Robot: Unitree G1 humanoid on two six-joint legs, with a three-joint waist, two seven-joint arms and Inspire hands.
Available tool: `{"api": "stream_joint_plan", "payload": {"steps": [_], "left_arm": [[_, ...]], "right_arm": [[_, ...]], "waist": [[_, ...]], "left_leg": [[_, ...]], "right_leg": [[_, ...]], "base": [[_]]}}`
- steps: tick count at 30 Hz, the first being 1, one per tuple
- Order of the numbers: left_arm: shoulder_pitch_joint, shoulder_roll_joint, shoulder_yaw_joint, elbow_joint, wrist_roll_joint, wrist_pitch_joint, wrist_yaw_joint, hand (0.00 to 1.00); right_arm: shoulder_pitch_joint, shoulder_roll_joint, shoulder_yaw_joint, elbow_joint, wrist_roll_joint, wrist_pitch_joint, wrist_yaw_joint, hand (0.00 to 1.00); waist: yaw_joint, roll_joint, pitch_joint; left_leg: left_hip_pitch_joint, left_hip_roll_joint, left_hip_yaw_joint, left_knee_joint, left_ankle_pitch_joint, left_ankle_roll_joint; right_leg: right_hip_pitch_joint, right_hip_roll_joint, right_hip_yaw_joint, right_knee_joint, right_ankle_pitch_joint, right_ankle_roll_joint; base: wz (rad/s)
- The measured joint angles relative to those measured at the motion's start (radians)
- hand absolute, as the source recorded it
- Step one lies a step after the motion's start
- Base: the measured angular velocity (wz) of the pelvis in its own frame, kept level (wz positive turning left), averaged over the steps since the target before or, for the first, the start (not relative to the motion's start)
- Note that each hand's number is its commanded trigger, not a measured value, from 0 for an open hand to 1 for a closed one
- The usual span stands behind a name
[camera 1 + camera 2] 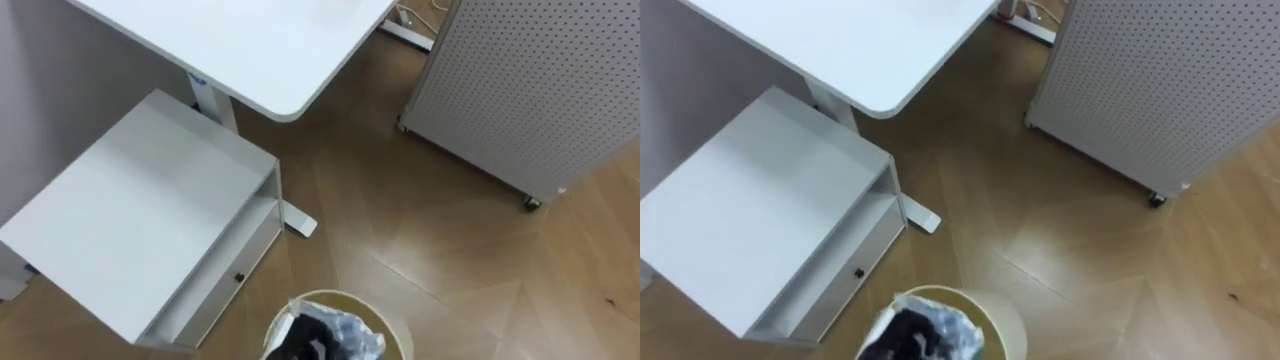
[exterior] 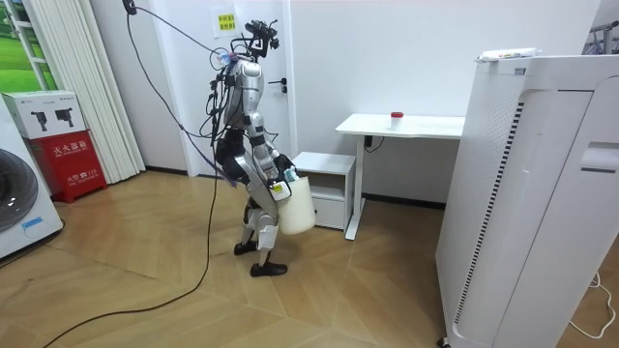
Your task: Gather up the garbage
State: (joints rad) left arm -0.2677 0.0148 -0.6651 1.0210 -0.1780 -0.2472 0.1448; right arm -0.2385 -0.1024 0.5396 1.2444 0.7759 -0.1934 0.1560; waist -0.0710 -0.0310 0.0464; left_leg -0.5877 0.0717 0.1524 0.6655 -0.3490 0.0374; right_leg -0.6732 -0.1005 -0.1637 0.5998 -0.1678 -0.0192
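Note:
A round white waste bin (image 1: pixel 345 298) sits at the bottom edge of the eye views, right under my head. Over it my left gripper holds crumpled silver garbage (image 1: pixel 345 335), also visible in the other eye (image 1: pixel 935 330). In the room view I stand upright on the wooden floor beside the small cabinet, carrying the bin (image 2: pixel 297 208) at hip height in front of me. My right hand (image 2: pixel 281 184) rests at the bin's upper rim on the side nearest the camera.
A white desk (image 1: pixel 250 50) stands ahead with a low white cabinet (image 1: pixel 130 220) beside its leg. A perforated white panel on castors (image 1: pixel 520 80) stands to the right. A small red object (image 2: pixel 396 117) sits on the desk. Bare wooden floor lies between them.

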Motion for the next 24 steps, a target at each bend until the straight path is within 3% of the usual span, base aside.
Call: {"api": "stream_joint_plan", "payload": {"steps": [4, 6, 7, 24], "left_arm": [[0.027, 0.001, -0.012, 0.0, -0.077, 0.009, -0.087, 1.0], [0.037, 0.003, -0.015, 0.0, -0.107, 0.019, -0.115, 0.4], [0.041, 0.004, -0.016, 0.0, -0.117, 0.021, -0.121, 0.0], [0.051, 0.02, -0.005, 0.001, -0.113, 0.024, -0.196, 0.0]], "right_arm": [[0.0, 0.004, -0.001, 0.0, -0.019, 0.005, 0.006, 1.0], [-0.005, 0.002, -0.002, 0.001, -0.018, 0.017, 0.006, 1.0], [-0.007, 0.002, -0.002, 0.001, -0.017, 0.021, 0.006, 1.0], [-0.008, 0.0, -0.015, 0.028, -0.058, 0.021, 0.011, 1.0]], "waist": [[0.001, -0.001, 0.0008], [0.004, -0.001, 0.001], [0.006, -0.001, 0.0011], [0.025, 0.002, 0.0037]], "left_leg": [[0.042, -0.007, 0.012, -0.056, 0.02, 0.0], [0.046, -0.014, 0.012, -0.079, 0.032, 0.0], [0.045, -0.015, 0.014, -0.083, 0.033, 0.0], [0.045, -0.012, 0.019, -0.105, 0.034, 0.0]], "right_leg": [[0.035, 0.006, 0.004, -0.05, 0.019, 0.004], [0.033, 0.006, 0.016, -0.064, 0.028, 0.006], [0.031, 0.007, 0.019, -0.066, 0.03, 0.007], [0.03, 0.014, 0.018, -0.085, 0.033, 0.009]], "base": [[-0.01], [-0.02], [-0.05], [-0.01]]}}
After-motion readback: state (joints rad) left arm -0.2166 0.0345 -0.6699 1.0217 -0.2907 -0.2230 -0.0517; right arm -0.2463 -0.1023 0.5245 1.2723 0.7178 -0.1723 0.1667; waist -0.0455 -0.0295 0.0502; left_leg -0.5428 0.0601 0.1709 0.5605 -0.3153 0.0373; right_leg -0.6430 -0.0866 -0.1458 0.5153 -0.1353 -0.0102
